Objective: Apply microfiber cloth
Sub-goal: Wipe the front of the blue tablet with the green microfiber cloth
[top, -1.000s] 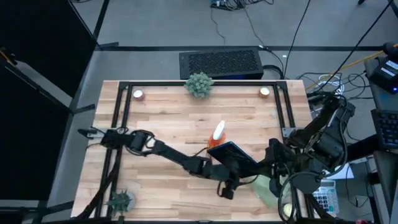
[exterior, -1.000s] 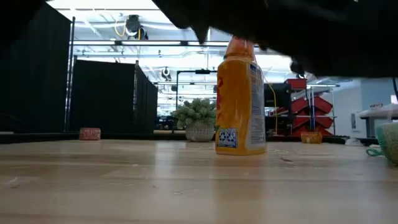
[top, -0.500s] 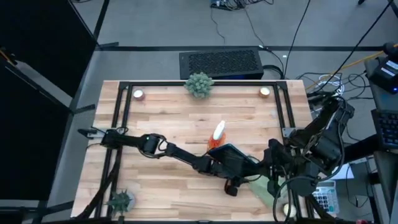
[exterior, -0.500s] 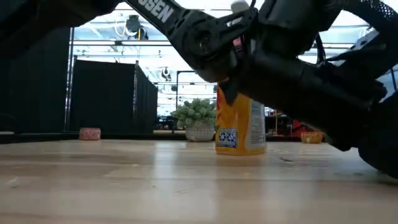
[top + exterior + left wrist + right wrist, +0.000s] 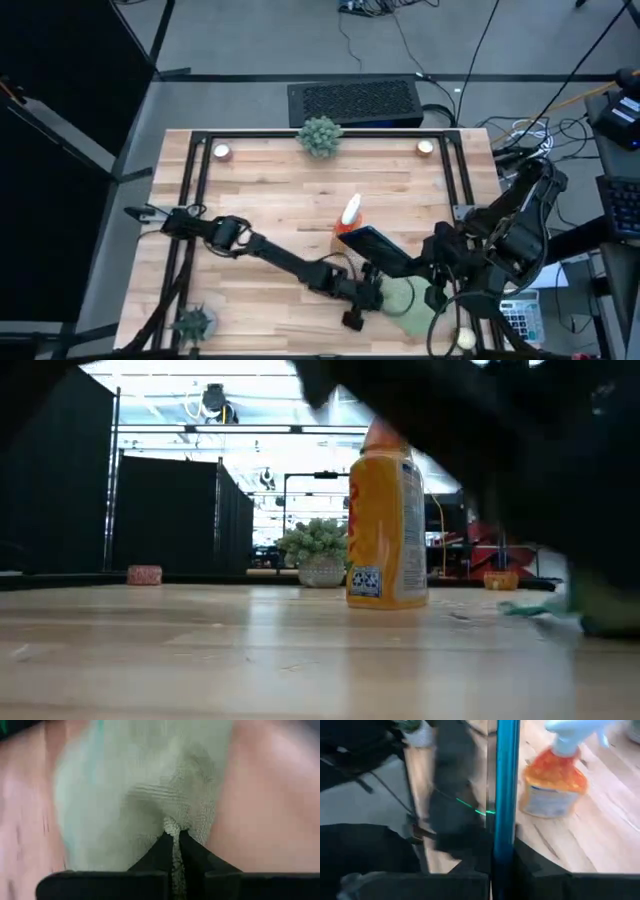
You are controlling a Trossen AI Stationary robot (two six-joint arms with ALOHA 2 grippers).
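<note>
Microfiber cloth [image 5: 145, 795] pinched by left gripper [image 5: 172, 837], right gripper [image 5: 502, 840] clamping black tablet [image 5: 375, 245].

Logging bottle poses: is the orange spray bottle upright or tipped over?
Upright. The orange spray bottle stands on its base on the table in the low view, nozzle end up.

I count one cloth [image 5: 400, 296], one tablet [image 5: 378, 248], one spray bottle [image 5: 348, 216], two plants [image 5: 320, 135] and three candles [image 5: 222, 151].
</note>
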